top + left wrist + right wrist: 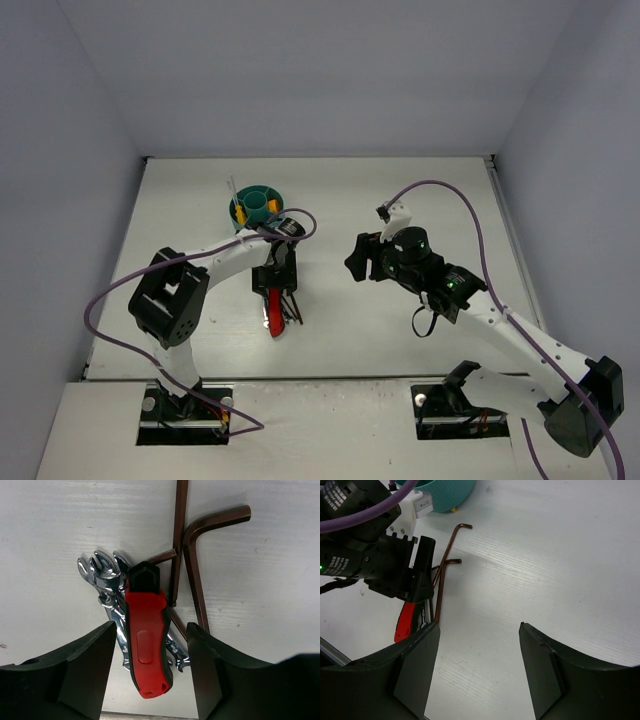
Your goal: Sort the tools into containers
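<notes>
A red-handled tool (146,640) lies on the table on top of silver wrenches (102,575), with dark L-shaped hex keys (197,565) just beside it. My left gripper (151,630) is open and straddles the red handle, with a gap on each side. From above, that gripper (275,285) sits over the red tool (275,318), just in front of the round teal container (258,205), which holds yellow-handled tools (241,212). My right gripper (355,262) hovers open to the right over bare table, with nothing between its fingers (417,665).
The right wrist view shows the left arm's black wrist and purple cable (370,565) close on its left, the hex keys (442,580), and the teal container's wall (445,492) at the top. Grey walls enclose the white table (420,190).
</notes>
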Robot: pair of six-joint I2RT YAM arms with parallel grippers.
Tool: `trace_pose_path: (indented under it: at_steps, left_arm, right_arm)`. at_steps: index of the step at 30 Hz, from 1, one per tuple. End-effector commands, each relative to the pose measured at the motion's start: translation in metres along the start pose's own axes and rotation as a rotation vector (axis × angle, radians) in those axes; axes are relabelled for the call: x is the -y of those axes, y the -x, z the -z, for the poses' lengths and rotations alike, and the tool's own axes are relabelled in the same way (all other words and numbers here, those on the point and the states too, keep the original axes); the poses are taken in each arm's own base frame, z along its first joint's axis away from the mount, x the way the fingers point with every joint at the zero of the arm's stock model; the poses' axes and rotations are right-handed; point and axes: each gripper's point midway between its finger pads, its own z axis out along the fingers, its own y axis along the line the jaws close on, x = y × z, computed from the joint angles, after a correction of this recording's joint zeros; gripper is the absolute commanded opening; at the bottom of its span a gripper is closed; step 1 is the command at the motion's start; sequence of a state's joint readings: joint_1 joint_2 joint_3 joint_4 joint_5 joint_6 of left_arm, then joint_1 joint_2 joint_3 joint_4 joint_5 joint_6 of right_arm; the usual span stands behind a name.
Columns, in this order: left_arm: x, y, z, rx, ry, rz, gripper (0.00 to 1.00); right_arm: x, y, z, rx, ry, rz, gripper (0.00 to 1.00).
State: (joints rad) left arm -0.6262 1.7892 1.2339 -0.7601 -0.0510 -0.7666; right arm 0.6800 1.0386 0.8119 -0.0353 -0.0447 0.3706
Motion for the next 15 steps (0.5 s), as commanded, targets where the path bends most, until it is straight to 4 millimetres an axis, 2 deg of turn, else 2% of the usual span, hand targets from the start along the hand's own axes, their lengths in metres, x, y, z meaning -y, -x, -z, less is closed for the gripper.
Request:
trace_pose_path:
  at_steps: [1, 4, 6, 7, 8, 10, 13, 15]
  left_arm:
    - [0.002, 0.013, 0.005, 0.024, 0.012, 0.004, 0.51]
    - [0.002, 0.014, 0.002, 0.018, 0.015, -0.001, 0.43]
    - [0.003, 0.015, 0.003, 0.02, 0.011, -0.003, 0.3]
    - [0.004, 0.016, 0.004, 0.023, 0.009, -0.001, 0.26]
    - [0.004, 0.018, 0.007, 0.03, 0.006, 0.002, 0.23]
    - [0.004, 0.022, 0.016, 0.051, -0.002, 0.006, 0.09]
    - [0.004, 0.034, 0.04, 0.119, -0.025, 0.005, 0.01]
    - [0.005, 0.053, 0.073, 0.226, -0.068, 0.005, 0.01]
  right_arm:
    - [-0.006, 0.013, 0.001, 0.044, 0.033, 0.005, 0.62]
    - [-0.006, 0.014, 0.002, 0.046, 0.036, 0.005, 0.62]
    - [-0.006, 0.014, 0.003, 0.049, 0.036, 0.004, 0.62]
    - [-0.006, 0.014, 0.003, 0.051, 0.036, 0.003, 0.62]
    - [-0.006, 0.015, 0.004, 0.052, 0.036, 0.003, 0.62]
    - [-0.005, 0.016, 0.006, 0.058, 0.036, 0.004, 0.62]
    - [-0.004, 0.018, 0.01, 0.072, 0.039, 0.005, 0.62]
    - [-0.002, 0.014, 0.013, 0.062, 0.036, 0.005, 0.62]
